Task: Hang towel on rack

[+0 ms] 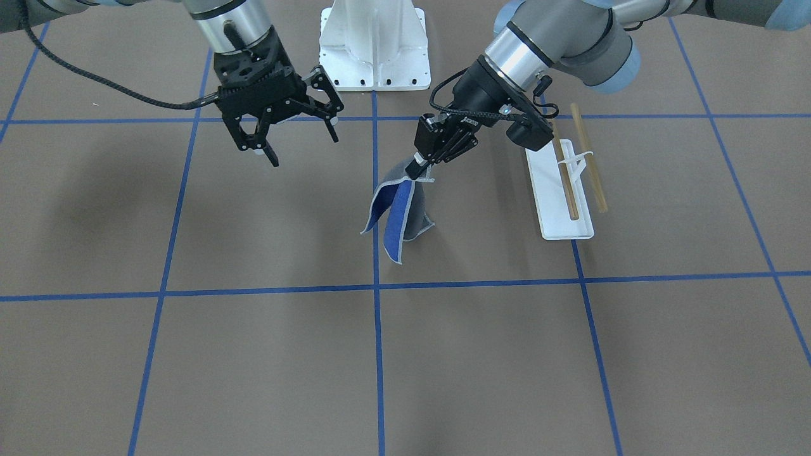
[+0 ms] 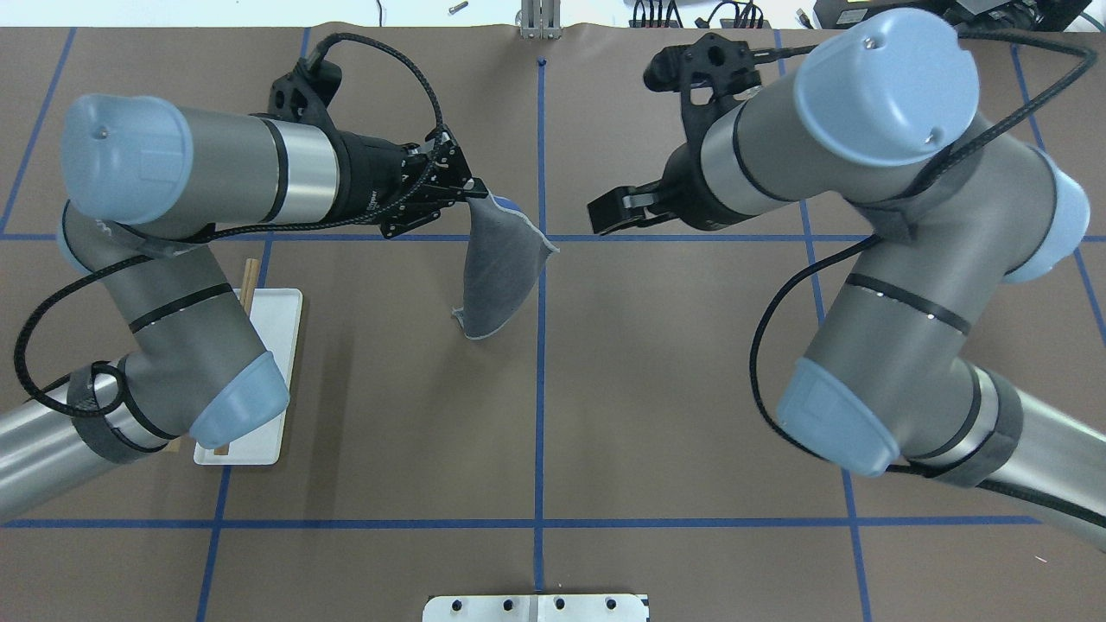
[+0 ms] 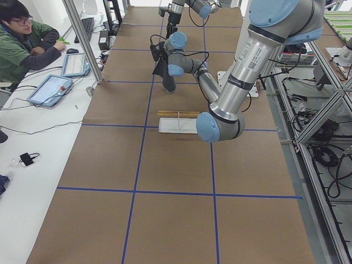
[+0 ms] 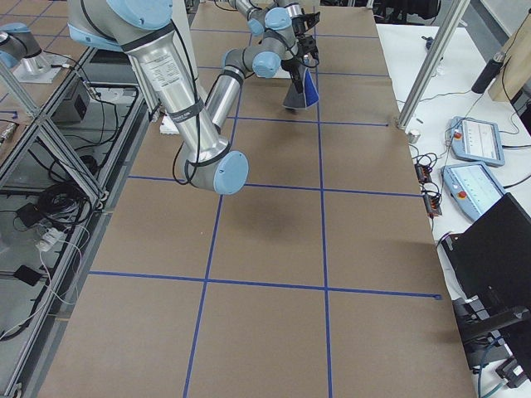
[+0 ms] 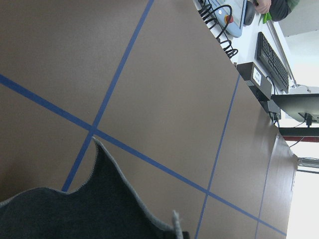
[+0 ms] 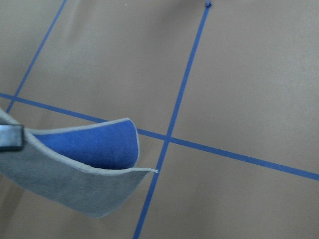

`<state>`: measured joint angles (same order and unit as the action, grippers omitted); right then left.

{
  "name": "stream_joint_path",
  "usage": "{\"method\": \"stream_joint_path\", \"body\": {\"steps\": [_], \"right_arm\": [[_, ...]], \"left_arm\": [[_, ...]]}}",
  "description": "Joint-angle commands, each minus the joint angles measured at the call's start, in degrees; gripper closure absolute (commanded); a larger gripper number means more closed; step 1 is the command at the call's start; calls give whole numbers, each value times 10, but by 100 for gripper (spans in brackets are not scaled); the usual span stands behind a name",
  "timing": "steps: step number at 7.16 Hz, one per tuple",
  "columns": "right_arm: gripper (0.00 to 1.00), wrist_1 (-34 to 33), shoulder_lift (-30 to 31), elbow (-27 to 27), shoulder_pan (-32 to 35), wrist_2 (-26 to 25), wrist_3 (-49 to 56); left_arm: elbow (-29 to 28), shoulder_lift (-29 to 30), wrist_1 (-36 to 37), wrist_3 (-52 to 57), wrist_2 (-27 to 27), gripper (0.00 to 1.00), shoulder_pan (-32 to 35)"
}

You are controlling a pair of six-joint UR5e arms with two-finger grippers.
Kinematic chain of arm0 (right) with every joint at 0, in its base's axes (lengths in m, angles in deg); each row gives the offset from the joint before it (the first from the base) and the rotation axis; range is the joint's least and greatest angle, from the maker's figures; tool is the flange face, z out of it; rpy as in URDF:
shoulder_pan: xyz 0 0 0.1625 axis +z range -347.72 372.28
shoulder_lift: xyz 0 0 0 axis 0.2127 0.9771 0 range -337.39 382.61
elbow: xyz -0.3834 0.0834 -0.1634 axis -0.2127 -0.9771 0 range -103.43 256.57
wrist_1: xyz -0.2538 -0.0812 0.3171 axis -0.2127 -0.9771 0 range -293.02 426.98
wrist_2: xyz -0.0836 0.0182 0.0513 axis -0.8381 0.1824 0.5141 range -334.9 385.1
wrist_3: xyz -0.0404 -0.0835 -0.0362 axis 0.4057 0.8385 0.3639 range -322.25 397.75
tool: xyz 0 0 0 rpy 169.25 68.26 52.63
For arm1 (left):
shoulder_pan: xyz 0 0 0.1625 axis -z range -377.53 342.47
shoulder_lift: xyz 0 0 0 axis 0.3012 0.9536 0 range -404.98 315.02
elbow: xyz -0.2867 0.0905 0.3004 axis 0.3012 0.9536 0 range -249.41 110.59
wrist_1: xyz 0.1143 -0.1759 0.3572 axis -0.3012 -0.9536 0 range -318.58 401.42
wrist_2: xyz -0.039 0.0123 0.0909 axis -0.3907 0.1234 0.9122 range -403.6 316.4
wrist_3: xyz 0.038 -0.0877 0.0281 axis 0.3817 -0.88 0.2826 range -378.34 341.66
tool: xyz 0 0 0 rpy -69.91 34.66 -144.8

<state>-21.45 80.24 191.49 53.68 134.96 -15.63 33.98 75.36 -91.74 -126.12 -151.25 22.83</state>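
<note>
The left gripper [image 1: 419,166] is clamped tight on the top edge of the small square cloth towel [image 1: 398,209], bright blue on one face and dark grey on the other with a light stitched border, which hangs folded from it over the middle of the brown, blue-taped table [image 1: 253,354]. The right gripper [image 1: 304,149] hangs with its black fingers spread wide and nothing between them, apart from the towel. The rack [image 1: 568,190], two light-brown wooden dowels on a white support and flat white base plate, stands on the table beside the left gripper's wrist, clear of the towel.
</note>
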Motion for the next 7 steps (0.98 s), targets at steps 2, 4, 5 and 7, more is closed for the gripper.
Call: {"method": "stream_joint_path", "body": {"steps": [2,4,5,7], "right_arm": [[0,-1,48,-85,123,77,100],[0,0,77,-121,155,77,138],[0,0,97,-125,169,77,180],[0,3,127,-124,180,76,221]], "left_arm": [[11,-64,-2,35,-136,100,108],[11,-128,-1,175,-177,100,144],[12,-159,-1,227,-192,100,156],[54,-234,-2,272,-200,100,164]]}}
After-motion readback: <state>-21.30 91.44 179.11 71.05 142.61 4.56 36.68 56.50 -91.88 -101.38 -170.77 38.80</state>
